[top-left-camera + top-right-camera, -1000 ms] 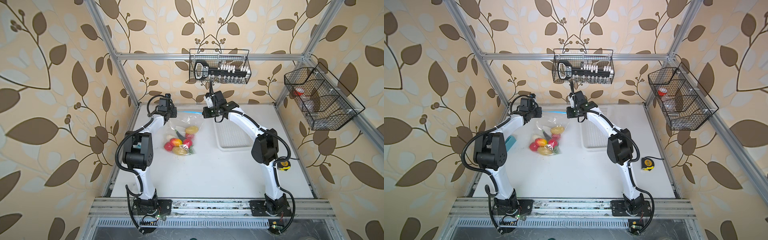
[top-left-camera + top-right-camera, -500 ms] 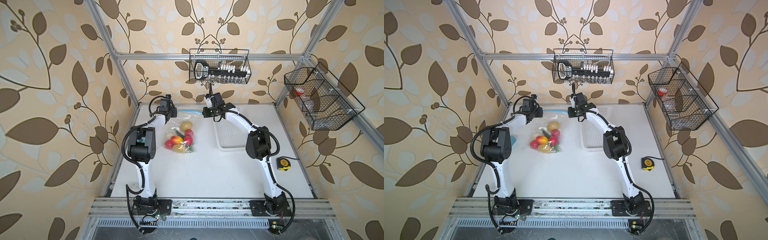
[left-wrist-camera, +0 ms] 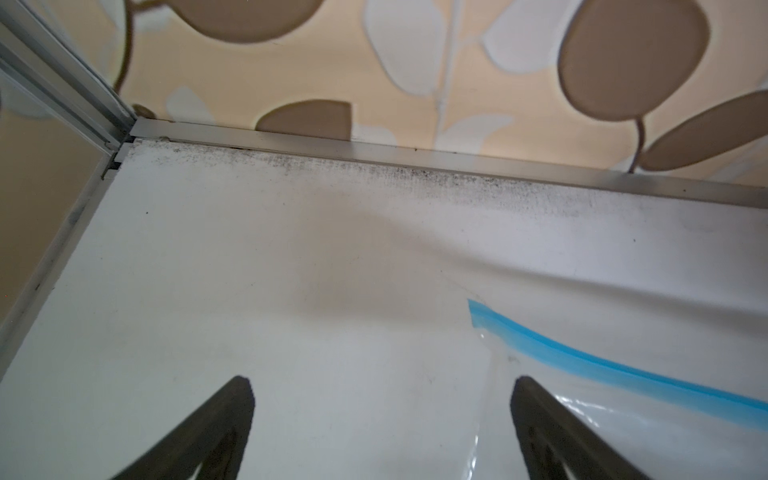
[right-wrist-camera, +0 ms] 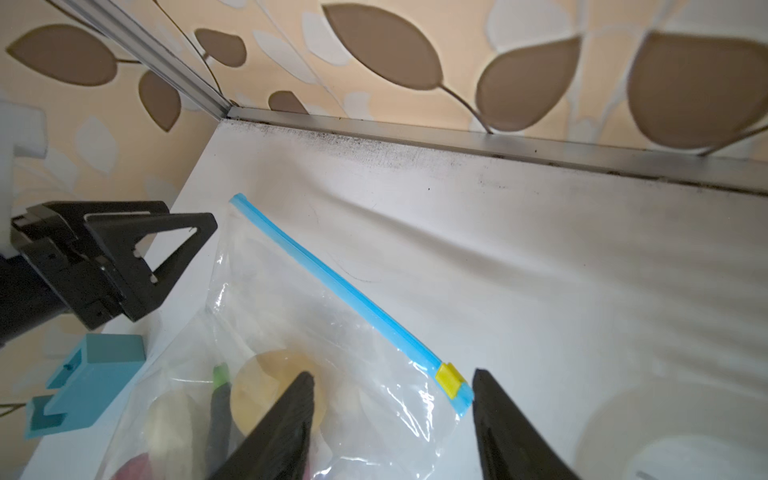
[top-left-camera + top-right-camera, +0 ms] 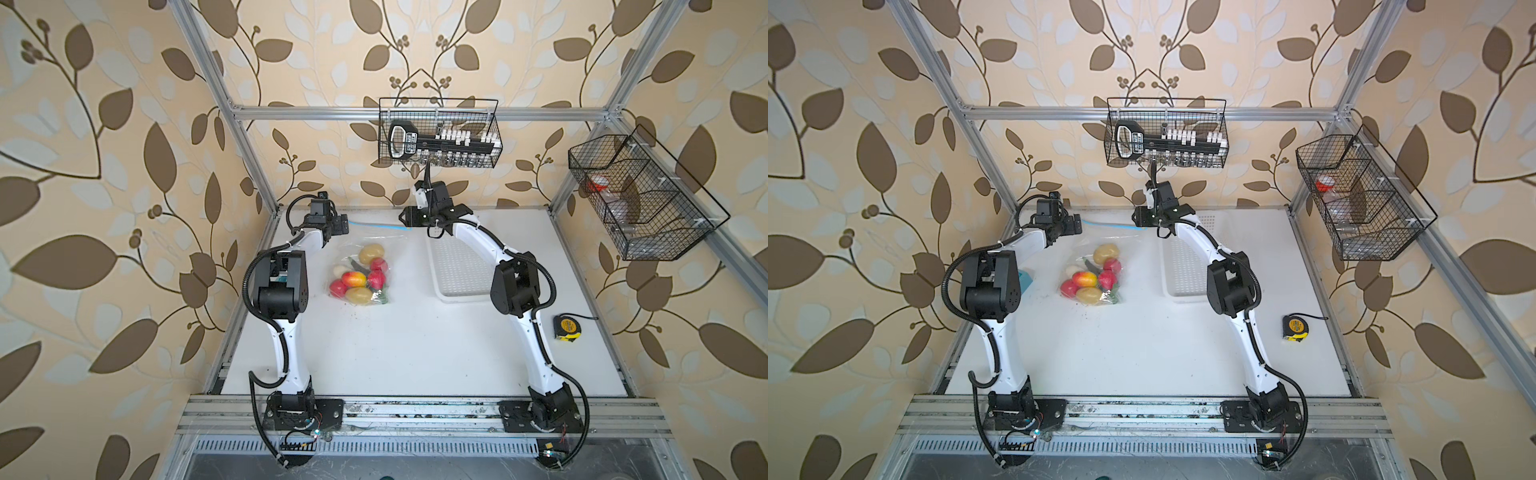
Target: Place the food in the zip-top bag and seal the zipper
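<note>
Between the two arms' parted jaws lies the zipper (image 4: 340, 291).

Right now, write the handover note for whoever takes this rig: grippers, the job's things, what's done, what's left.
Left gripper: open, holding nothing, by the plain end of the zipper.
Right gripper: open, at the yellow slider end, gripping nothing.
Zip-top bag: lies on the table, far side, food inside; none seen loose.
Done: food bagged; zipper looks flat and closed, slider at its end.
Left: check the seal, pull the arms back.
</note>
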{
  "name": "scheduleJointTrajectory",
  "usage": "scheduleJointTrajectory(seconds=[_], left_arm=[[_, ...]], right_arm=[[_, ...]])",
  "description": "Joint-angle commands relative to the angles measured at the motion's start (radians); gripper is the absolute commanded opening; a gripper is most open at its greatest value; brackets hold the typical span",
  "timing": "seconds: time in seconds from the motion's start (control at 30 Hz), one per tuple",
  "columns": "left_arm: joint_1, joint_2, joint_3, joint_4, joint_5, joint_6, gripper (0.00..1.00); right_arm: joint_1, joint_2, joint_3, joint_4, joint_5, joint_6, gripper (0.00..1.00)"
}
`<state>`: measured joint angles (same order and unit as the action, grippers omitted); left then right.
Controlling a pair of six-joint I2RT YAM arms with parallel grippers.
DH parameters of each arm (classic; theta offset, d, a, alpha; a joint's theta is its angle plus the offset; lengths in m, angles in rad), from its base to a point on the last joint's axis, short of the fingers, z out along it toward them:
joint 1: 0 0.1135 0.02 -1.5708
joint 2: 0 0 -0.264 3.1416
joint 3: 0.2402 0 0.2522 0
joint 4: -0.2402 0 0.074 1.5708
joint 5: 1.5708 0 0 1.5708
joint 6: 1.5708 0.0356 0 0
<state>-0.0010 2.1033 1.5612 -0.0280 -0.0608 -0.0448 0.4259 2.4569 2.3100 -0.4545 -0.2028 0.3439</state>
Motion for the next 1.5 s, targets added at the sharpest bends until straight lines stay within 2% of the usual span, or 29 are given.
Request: scheduleJointTrajectory(seconds=[0.0, 0.03, 0.17, 0.33, 0.57, 0.8, 1.03, 1.27, 1.43, 1.47], left_arm=[[-0.004, -0.031, 0.043, 0.024, -0.007, -0.001, 0.99], [-0.002, -0.036, 0.044, 0.021, -0.007, -0.001, 0.99], [0.001, -0.072, 0.012, 0.04, -0.036, -0.028, 0.99], [0.002, -0.124, -0.057, 0.078, -0.047, -0.048, 0.99], [0.002, -0.226, -0.152, 0.09, -0.034, -0.028, 0.99], [0.002, -0.376, -0.348, 0.221, 0.022, -0.006, 0.99], [0.005, -0.436, -0.441, 0.245, -0.046, 0.0, 0.99], [0.01, -0.511, -0.555, 0.297, -0.015, -0.012, 0.99], [0.013, -0.597, -0.683, 0.364, -0.049, -0.008, 0.99], [0.015, -0.614, -0.719, 0.395, -0.05, 0.0, 0.99]], right_arm=[[0.003, -0.01, 0.026, 0.02, -0.028, -0.005, 0.77], [0.004, -0.018, 0.026, 0.021, -0.03, -0.007, 0.99], [0.004, -0.062, -0.001, 0.024, -0.013, -0.018, 1.0], [0.023, -0.151, -0.054, 0.005, 0.14, -0.054, 1.0], [0.021, -0.348, -0.308, 0.141, 0.231, -0.064, 1.0], [0.011, -0.469, -0.453, 0.134, 0.323, -0.084, 1.0], [0.004, -0.663, -0.725, 0.264, 0.434, -0.113, 1.0], [0.001, -0.822, -0.943, 0.37, 0.596, -0.176, 1.0], [-0.006, -0.943, -1.063, 0.392, 0.57, -0.154, 1.0], [-0.007, -0.974, -1.128, 0.429, 0.572, -0.146, 1.0]])
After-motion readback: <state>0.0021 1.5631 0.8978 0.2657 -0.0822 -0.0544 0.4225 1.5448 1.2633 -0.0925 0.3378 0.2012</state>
